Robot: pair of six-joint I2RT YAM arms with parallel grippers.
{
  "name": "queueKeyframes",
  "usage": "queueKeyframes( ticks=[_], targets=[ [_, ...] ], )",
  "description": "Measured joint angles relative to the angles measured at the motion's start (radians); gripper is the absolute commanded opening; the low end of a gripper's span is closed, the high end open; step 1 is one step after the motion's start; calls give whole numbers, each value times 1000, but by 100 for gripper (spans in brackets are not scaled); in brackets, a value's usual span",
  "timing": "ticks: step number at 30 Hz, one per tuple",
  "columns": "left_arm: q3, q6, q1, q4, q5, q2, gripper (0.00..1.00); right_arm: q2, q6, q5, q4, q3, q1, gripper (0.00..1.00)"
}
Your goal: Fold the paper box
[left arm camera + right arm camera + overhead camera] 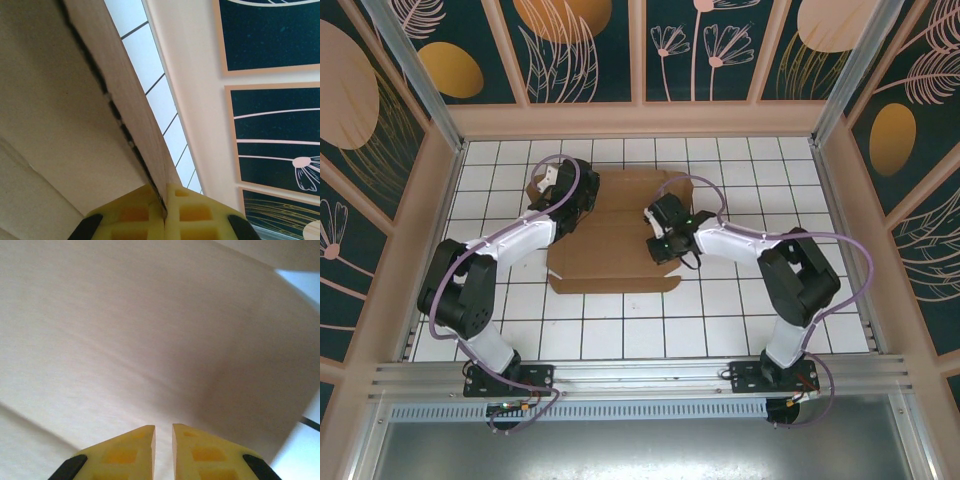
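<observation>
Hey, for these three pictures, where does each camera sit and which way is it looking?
Top external: above and behind the arm bases, looking down on the tiled table and the paper box; the left arm and right arm reach onto it.
Left wrist: on the left arm, looking along a flap towards the patterned wall; the left fingers pinch the flap's edge.
Right wrist: on the right arm, facing bare cardboard close up; the right fingers are slightly apart, holding nothing.
Shared: both wrist views show the paper box's cardboard.
</observation>
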Motion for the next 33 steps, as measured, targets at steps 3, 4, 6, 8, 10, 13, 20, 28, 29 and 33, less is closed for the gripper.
queueKeyframes(
  ticks=[3,4,6,8,10,13,20,28,29,33],
  targets=[
    [2,-8,0,-1,-8,1,0,20,41,-60,68,0,39,15],
    [2,-10,0,-1,-10,1,0,36,55,-75,89,2,53,15],
    [2,-11,0,-2,-14,1,0,74,71,-89,114,8,69,14],
    [2,-14,0,-3,-18,1,0,119,83,-99,127,16,77,13],
    [2,-14,0,-8,-27,1,0,152,87,-107,133,26,78,12],
    [2,-14,0,-11,-37,1,0,163,86,-101,141,39,77,9],
    [2,-14,-3,-19,-56,0,0,134,77,-105,194,-18,76,7],
    [1,-18,-3,-63,-108,0,0,54,63,-135,200,-120,59,8],
    [0,-18,-4,-64,-112,0,0,50,59,-140,195,-123,55,10],
    [-22,-18,-10,-49,-122,-2,0,19,52,-156,148,-126,35,20]
  ],
)
